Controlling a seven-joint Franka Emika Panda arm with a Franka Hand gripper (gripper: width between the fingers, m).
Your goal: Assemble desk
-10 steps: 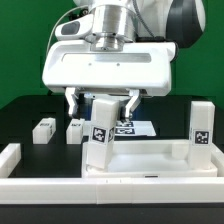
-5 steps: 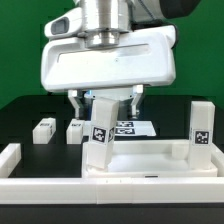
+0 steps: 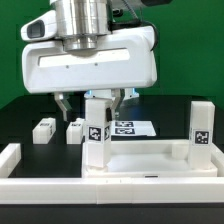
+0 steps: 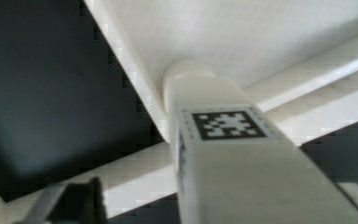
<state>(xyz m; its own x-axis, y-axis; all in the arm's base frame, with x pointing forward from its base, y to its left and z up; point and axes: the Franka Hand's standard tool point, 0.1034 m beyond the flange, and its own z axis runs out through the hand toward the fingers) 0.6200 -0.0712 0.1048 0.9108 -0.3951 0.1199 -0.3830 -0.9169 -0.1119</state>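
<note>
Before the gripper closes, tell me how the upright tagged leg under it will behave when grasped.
The leg looks like rigid moulded plastic, so it probably won't flex. Tall on a narrow foot, it may tip if one finger touches first. Its smooth faces could slip in the gripper, whose jaws straddle it.

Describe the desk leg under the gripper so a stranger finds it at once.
Look at the white tabletop tray at the front. Two legs stand on it. This leg is at the exterior view's left, below the gripper; the other leg stands alone.
</note>
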